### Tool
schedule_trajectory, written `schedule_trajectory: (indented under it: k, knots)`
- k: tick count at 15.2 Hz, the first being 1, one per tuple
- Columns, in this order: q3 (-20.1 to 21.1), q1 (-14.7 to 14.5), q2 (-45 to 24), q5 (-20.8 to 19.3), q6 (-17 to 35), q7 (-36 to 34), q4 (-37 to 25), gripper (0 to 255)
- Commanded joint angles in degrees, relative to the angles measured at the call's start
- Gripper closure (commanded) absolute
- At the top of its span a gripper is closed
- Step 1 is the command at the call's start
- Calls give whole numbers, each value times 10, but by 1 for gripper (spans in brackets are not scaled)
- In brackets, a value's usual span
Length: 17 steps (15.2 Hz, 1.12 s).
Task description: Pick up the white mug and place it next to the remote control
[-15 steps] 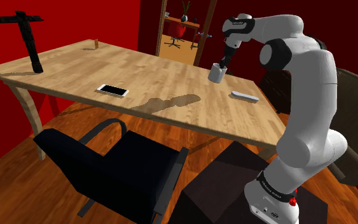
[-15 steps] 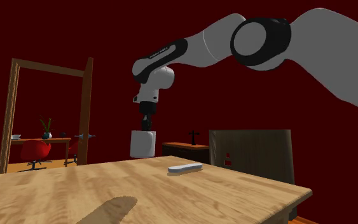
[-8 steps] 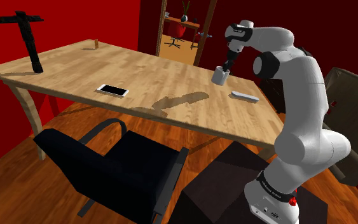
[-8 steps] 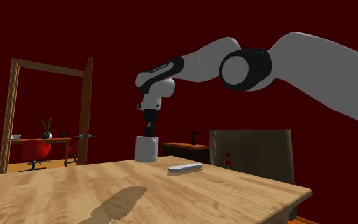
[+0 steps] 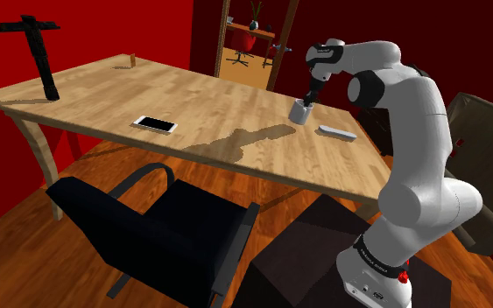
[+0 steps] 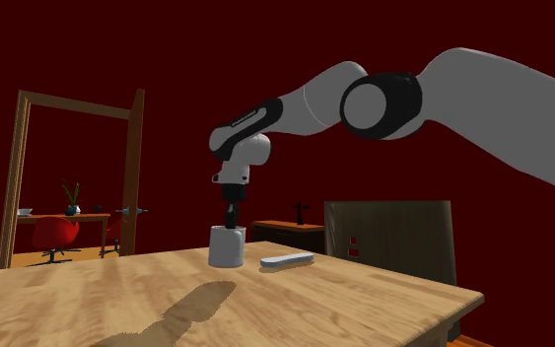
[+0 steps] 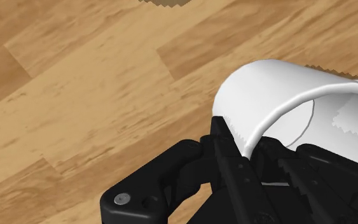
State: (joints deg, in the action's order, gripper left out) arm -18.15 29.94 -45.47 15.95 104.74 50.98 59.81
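White mug [image 5: 300, 111] is seen upright at the far side of the wooden table [image 5: 104, 96], its base apparently set on the tabletop. Its rim is clenched from above by the black gripper [image 5: 308, 96], which is pointed straight down at the end of the white arm [image 5: 411, 131]. In the wrist view, the mug [image 7: 279, 95] is shown with its wall pinched between the two fingers of the gripper [image 7: 257, 159]. The remote control [image 5: 336, 132] is laid flat just beside the mug, towards the shoulder view's right, and the two are kept apart by a small gap. In the second exterior view the mug [image 6: 226, 246] is placed to the left of the remote control [image 6: 287, 260], under the gripper [image 6: 231, 219]. A phone [image 5: 155, 124] is laid well apart, nearer the black chair [image 5: 148, 219].
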Motion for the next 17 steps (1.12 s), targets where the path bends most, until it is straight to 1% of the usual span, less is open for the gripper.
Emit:
schedule_trajectory:
  k: [1,4,11,12,17]
  knots:
    - [1,-1,-3,1,14,3,11,255]
    - [1,-2,-6,3,30,5,24,255]
    - [1,-2,-6,3,30,5,24,255]
    - [2,-2,-6,3,30,5,24,0]
    - [1,-2,-6,3,30,5,24,0]
